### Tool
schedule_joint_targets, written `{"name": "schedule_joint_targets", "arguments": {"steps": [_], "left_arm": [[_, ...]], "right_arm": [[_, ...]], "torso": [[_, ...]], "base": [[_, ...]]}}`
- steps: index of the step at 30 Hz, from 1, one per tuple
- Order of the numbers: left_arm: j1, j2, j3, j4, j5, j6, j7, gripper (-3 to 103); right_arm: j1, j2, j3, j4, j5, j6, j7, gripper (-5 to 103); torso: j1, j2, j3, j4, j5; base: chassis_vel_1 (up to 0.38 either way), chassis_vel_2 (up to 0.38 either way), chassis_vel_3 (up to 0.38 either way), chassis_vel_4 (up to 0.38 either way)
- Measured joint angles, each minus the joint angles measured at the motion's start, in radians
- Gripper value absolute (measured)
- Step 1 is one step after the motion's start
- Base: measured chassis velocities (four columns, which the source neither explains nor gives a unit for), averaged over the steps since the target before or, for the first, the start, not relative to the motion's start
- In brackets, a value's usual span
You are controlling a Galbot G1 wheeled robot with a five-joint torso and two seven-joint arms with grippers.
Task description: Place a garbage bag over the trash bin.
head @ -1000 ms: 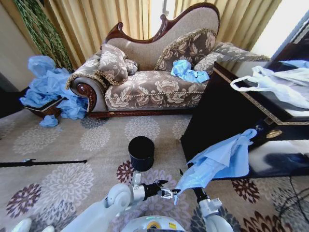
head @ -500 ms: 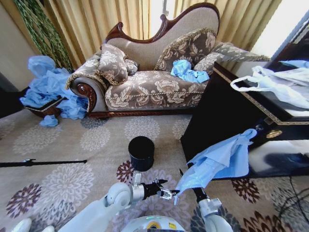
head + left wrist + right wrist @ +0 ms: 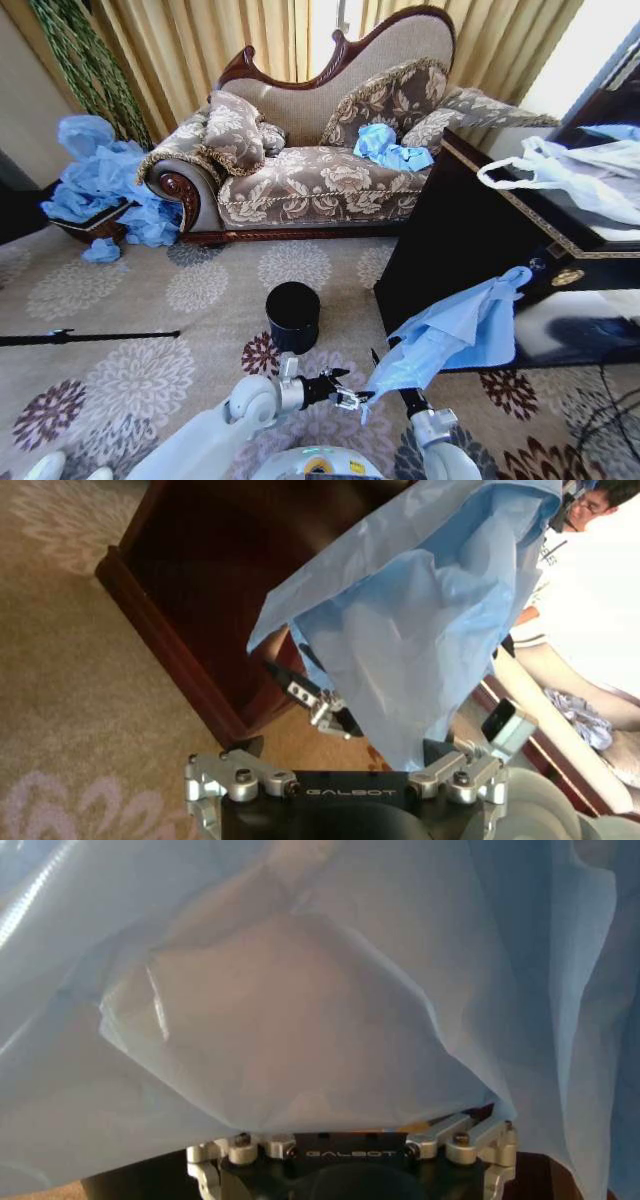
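Note:
The trash bin (image 3: 292, 315), small, black and round, stands upright on the carpet in front of the sofa. Right of it the light blue garbage bag (image 3: 452, 335) hangs spread in the air against the dark cabinet. My right gripper (image 3: 386, 380) is open at the bag's lower corner; in its own wrist view the garbage bag (image 3: 300, 990) drapes over the right gripper (image 3: 350, 1134) and hides its fingers. My left gripper (image 3: 346, 396) stands open just left of that corner, nearer me than the bin. From the left wrist, the garbage bag (image 3: 420, 622) reaches down between the open left gripper (image 3: 345, 771).
A dark wooden cabinet (image 3: 470, 230) stands on the right with a white handled bag (image 3: 580, 175) on top. The sofa (image 3: 320, 180) lies behind the bin. A heap of blue bags (image 3: 100, 185) sits far left. A black rod (image 3: 90, 337) lies on the carpet.
My left arm has edged slightly to the right toward the bag's corner. The bag, the bin and the right arm have stayed put.

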Motion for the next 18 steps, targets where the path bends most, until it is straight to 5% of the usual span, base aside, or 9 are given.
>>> {"name": "schedule_joint_targets", "arguments": {"steps": [10, 15, 18], "left_arm": [[-0.015, -0.041, 0.027, 0.017, 0.0, -0.001, -0.027, 101], [-0.012, -0.057, 0.039, 0.025, 0.003, -0.007, -0.036, 90], [-0.013, -0.066, 0.044, 0.027, 0.005, -0.014, -0.051, 74]], "right_arm": [[0.001, 0.001, 0.0, -0.003, 0.0, 0.0, 0.001, 100], [0.0, -0.002, 0.001, -0.008, 0.0, 0.0, 0.002, 100], [0.0, -0.002, 0.0, -0.011, -0.003, 0.001, 0.002, 100]], "torso": [[0.0, 0.0, 0.0, 0.0001, 0.0001], [0.0, 0.0, 0.0, 0.0, 0.0], [0.0, 0.0, 0.0, 0.0, -0.0001]], "base": [[0.0, 0.0, 0.0, 0.0], [0.0, 0.0, 0.0, 0.0], [0.0, 0.0, 0.0, 0.0]]}}
